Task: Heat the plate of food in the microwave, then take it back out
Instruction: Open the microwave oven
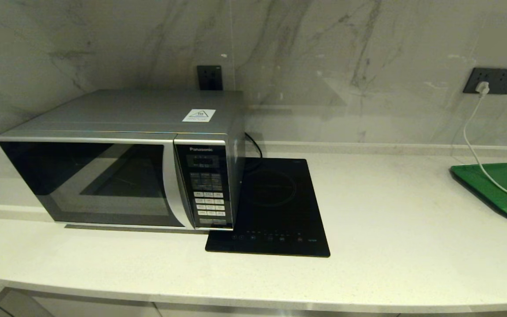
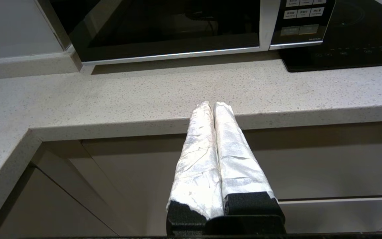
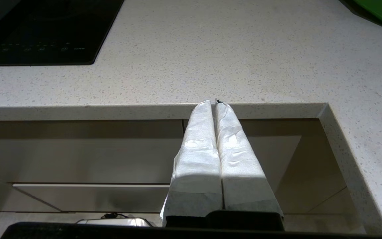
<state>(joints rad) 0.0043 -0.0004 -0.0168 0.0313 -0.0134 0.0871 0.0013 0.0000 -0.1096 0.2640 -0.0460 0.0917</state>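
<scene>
While both my arms are held above worktop height in front of the counter edge, nothing of the task is looking started: the microwave [image 1: 121, 163] is sitting at the left of the worktop with its dark glass door shut, and the plate of food is not showing in any view. I cannot say where it is waiting.

My left gripper [image 2: 213, 106] is pointing at the counter edge below the microwave door, its taped fingers pressed together with nothing between them. My right gripper [image 3: 215, 103] is likewise clenched on nothing, aimed at the bare counter between the induction hob [image 1: 271, 207] and the green tray [image 1: 500, 189].

What I am worrying about is this. Dipping too low, either arm is risking a knock against the overhanging counter lip. Reaching for the door, I am likely to slip on smooth glass, or nudge the whole oven backward, unless I take hold of the door's curved silver handle. The hob is lying tucked against the microwave's right side, so a stray fingertip is in danger of brushing its touch controls. A white cable [image 1: 473, 149] is trailing across the tray, ready to snag my right arm.
</scene>
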